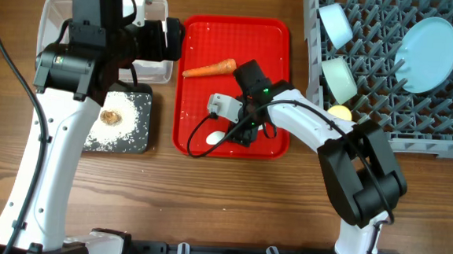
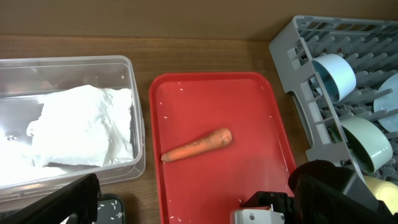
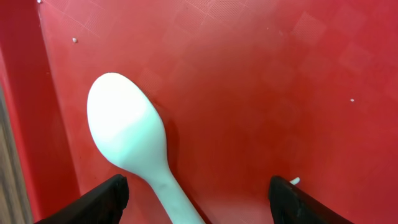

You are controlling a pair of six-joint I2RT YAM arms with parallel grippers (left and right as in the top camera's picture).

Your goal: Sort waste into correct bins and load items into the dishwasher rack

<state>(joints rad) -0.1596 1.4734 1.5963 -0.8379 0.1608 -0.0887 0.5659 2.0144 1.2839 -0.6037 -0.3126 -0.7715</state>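
Note:
A white spoon (image 1: 214, 139) lies at the front of the flat red tray (image 1: 275, 35). My right gripper (image 1: 239, 132) is low over it and open. In the right wrist view its fingers (image 3: 199, 205) straddle the spoon's handle (image 3: 127, 130) without touching it. An orange carrot (image 1: 210, 68) lies on the tray's far half. My left gripper (image 1: 157, 40) hovers over the clear tub (image 1: 56, 10), open and empty (image 2: 199, 211). The tub holds the white napkin (image 2: 81, 134). The black tray (image 1: 143, 100) holds rice and a brown lump (image 1: 111, 117).
The grey rack (image 1: 393, 113) at the right holds a light-blue plate (image 1: 428, 43), a light-blue bowl (image 1: 335, 25), a pale-green bowl (image 1: 340, 77) and a yellow cup (image 1: 339, 113). A few rice grains dot the red tray. Bare wood table lies in front.

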